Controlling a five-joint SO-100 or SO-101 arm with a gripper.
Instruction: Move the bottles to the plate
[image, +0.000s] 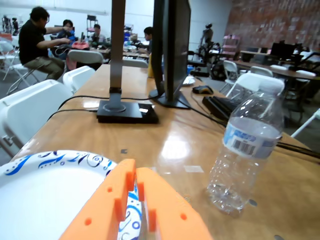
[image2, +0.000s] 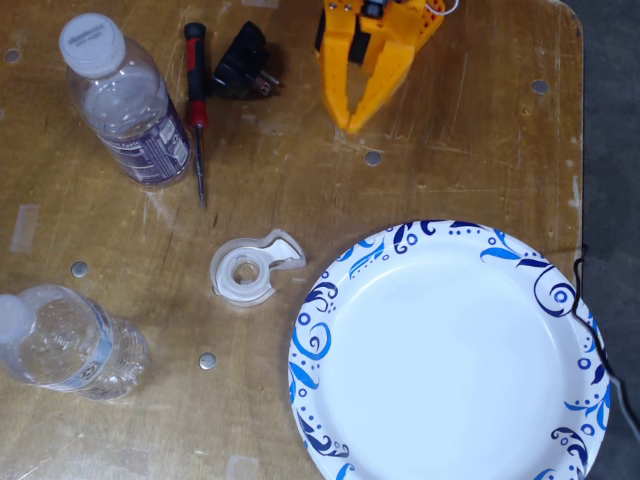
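Observation:
My orange gripper (image2: 352, 125) hangs at the top of the fixed view, shut and holding nothing; in the wrist view the gripper (image: 135, 169) rises from the bottom edge. The white plate (image2: 450, 370) with blue swirls lies at the lower right with nothing on it; the wrist view has the plate (image: 45, 200) at the lower left. A bottle with a dark label (image2: 125, 105) stands at the upper left. A second bottle with a pale blue label (image2: 65, 345) stands at the lower left, and appears upright at the right of the wrist view (image: 247, 150). Both are off the plate.
A clear tape dispenser (image2: 250, 270) lies just left of the plate. A red-handled screwdriver (image2: 197, 110) and a black plug (image2: 243, 65) lie between the dark-labelled bottle and the gripper. Monitor stands (image: 127, 110) and cables sit farther along the table.

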